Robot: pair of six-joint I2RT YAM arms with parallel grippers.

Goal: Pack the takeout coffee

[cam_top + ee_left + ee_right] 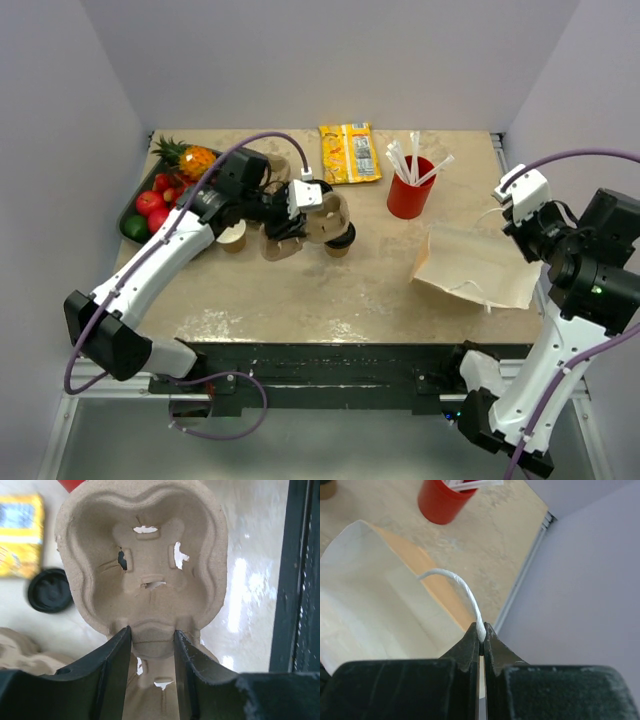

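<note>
The takeout coffee [340, 240], a brown paper cup with a black lid, stands mid-table. It is hidden in the left wrist view. My left gripper [303, 198] is shut on the middle of a moulded cardboard cup carrier [322, 215], holding it tilted just behind and above the coffee. In the left wrist view the gripper [152, 632] clamps the carrier [145, 555] at its middle. My right gripper [507, 207] is shut on the white string handle [455, 587] of a paper bag [475, 268] lying on the table at the right. The bag [380, 605] lies below the gripper [481, 630].
A lidless paper cup [232, 237] and a second carrier [280, 245] sit left of the coffee. A loose flat black lid [50, 590] lies behind the held carrier. A yellow packet [349, 152], a red cup of straws [409, 195] and a fruit tray [165, 195] stand at the back.
</note>
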